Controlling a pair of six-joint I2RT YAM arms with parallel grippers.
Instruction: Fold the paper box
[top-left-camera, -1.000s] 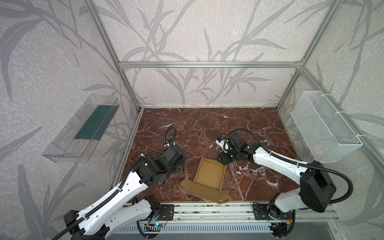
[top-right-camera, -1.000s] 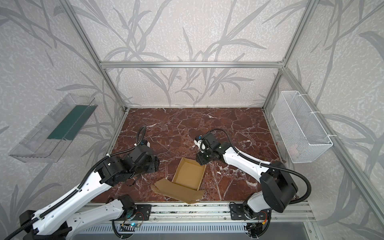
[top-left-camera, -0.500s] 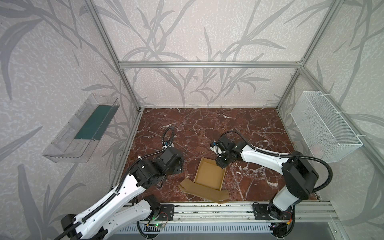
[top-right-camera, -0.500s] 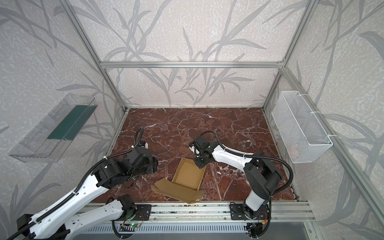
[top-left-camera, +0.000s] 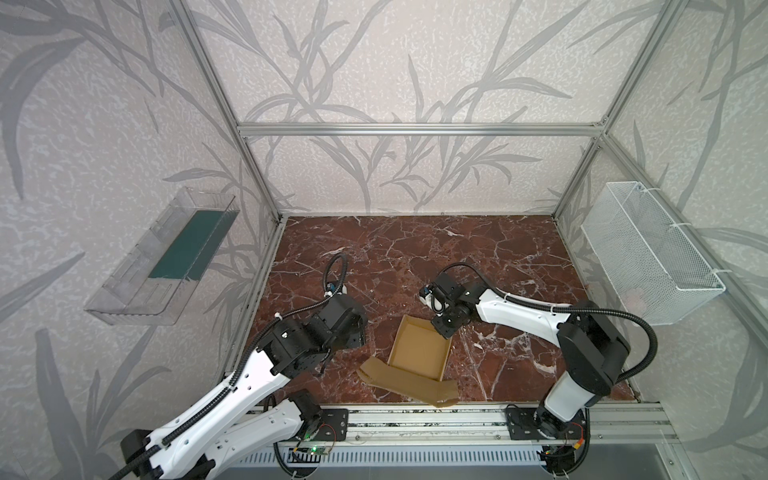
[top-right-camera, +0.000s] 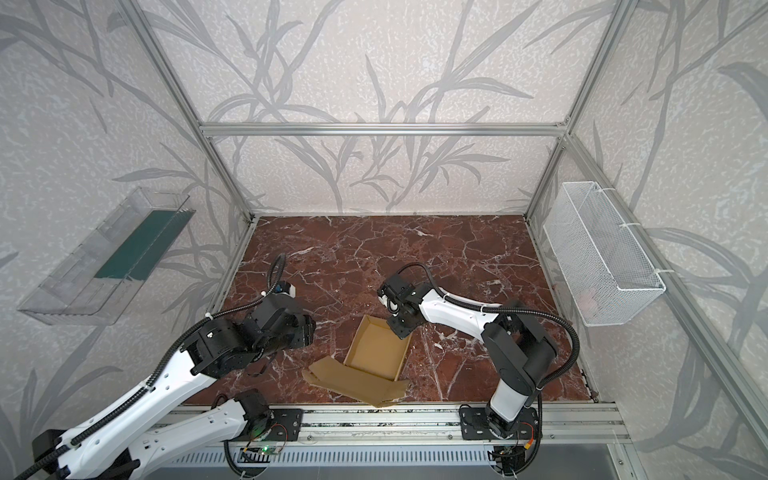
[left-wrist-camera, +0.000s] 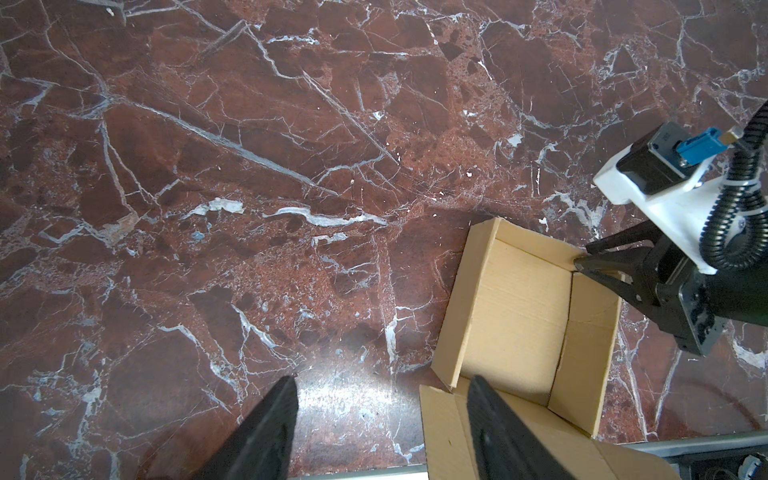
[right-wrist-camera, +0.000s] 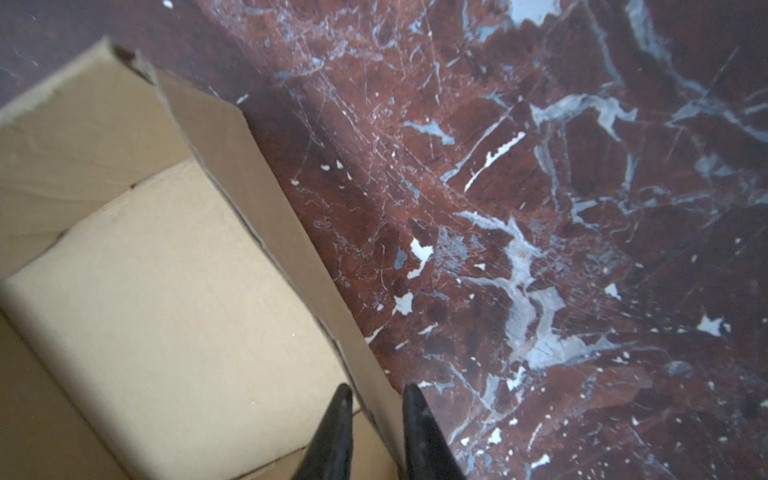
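- The paper box (top-left-camera: 419, 353) is sitting near the front middle of the red marble table (top-left-camera: 415, 249), its tray walls standing up and its lid flap lying flat toward the near edge.
- The right gripper (top-left-camera: 441, 328) is reaching down at the box's far right corner.
- In the right wrist view its fingers (right-wrist-camera: 338, 419) are straddling the right wall of the box, one inside the tray and one outside. The gap is narrow, but whether they are pinching the wall cannot be told.
- The left gripper (left-wrist-camera: 382, 386) is hovering just left of the box, jaws spread and grasping nothing, one finger over bare marble and the other over the near left corner.
- A wire basket (top-left-camera: 648, 257) is hanging on the right wall, and a clear tray (top-left-camera: 162, 257) on the left wall.
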